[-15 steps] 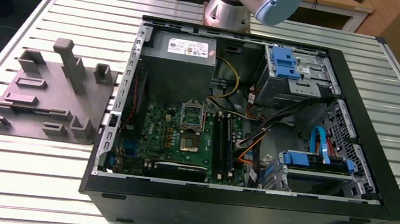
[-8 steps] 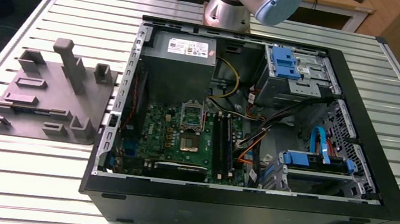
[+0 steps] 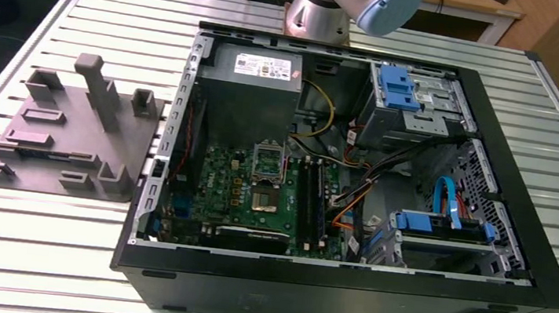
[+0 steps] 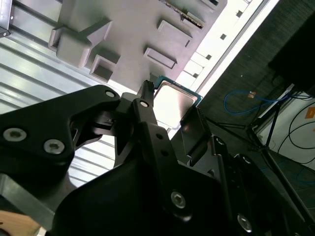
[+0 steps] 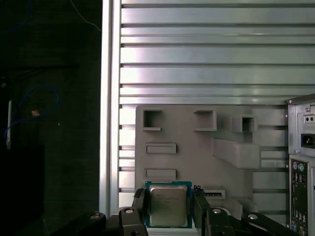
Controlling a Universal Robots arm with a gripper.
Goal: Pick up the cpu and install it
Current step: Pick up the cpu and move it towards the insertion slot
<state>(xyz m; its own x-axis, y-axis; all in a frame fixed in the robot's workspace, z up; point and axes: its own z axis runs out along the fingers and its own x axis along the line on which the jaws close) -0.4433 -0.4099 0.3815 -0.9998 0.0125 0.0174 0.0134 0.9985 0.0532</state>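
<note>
The cpu (image 5: 168, 204) is a small square chip with a silvery top plate and a thin teal rim. It sits between my two black fingers (image 5: 139, 205), and my gripper (image 5: 169, 206) is shut on it. In the second wrist view the cpu (image 4: 173, 100) catches bright glare between the fingertips (image 4: 145, 93) of the gripper (image 4: 170, 108). It hangs well above the grey moulded tray (image 5: 197, 157), towards the tray's left side. The exterior view holds the arm's upper joint (image 3: 344, 2) at the back, and the motherboard's socket (image 3: 269, 165) inside the open computer case (image 3: 349, 291).
The grey moulded tray (image 3: 70, 141) with raised blocks lies on the slatted metal table (image 3: 38, 240), at the exterior view's left of the case. Cables, blue drive bays (image 3: 441, 226) and a power supply (image 3: 252, 74) crowd the case. The case's rear panel (image 5: 301, 167) stands beside the tray.
</note>
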